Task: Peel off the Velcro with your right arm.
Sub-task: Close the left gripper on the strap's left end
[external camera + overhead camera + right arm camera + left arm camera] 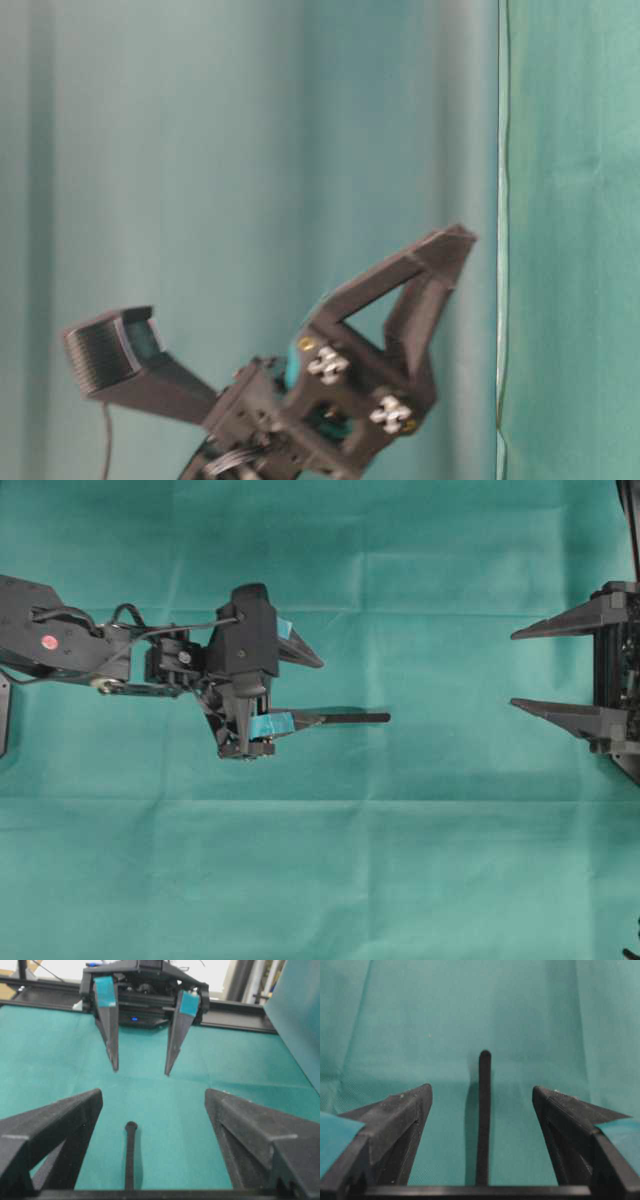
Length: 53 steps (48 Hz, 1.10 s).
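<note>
Velcro (345, 717): narrow black strap, straight, lying along green desk (400, 860), rounded end toward right arm. Near end hidden under left hand's (318, 690) lower finger in overhead view; contact unclear. In left wrist view strap (484, 1110) runs centrally between spread fingers.

Right arm (620, 670): all-black, at right edge. Right hand (513, 670) spread wide, fingertips toward strap, well apart from it.
</note>
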Each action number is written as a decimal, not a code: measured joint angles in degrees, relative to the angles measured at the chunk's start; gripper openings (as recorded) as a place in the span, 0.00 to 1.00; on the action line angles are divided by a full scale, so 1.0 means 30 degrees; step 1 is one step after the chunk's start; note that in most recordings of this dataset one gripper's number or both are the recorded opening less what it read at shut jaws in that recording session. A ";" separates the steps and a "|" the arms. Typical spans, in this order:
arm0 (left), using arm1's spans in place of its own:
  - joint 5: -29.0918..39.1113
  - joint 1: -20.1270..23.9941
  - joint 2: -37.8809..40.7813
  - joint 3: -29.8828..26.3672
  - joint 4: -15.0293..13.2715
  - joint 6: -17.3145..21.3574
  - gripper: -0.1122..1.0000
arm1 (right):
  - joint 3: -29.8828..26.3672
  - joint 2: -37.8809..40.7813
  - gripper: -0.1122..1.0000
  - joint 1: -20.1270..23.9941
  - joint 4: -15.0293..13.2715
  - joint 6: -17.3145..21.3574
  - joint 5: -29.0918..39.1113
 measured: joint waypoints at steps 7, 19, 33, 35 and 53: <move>0.0000 0.0059 0.0703 -0.0088 0.0000 0.0000 0.86 | 0.0000 0.0000 0.72 0.0000 0.0000 0.0000 0.0000; -0.1113 0.0117 0.2666 -0.0234 0.0000 -0.0029 0.86 | 0.0059 0.0000 0.72 0.0029 0.0000 0.0029 0.0000; -0.1875 0.0234 0.4717 -0.0703 0.0000 -0.0029 0.85 | 0.0176 0.0000 0.72 0.0029 0.0000 0.0029 0.0000; -0.1875 0.0234 0.4922 -0.0791 0.0029 0.0000 0.85 | 0.0234 0.0000 0.72 0.0000 0.0000 0.0029 0.0000; -0.1934 0.0322 0.5918 -0.0996 0.0000 -0.0088 0.84 | 0.0381 0.0000 0.72 0.0000 0.0000 0.0029 0.0000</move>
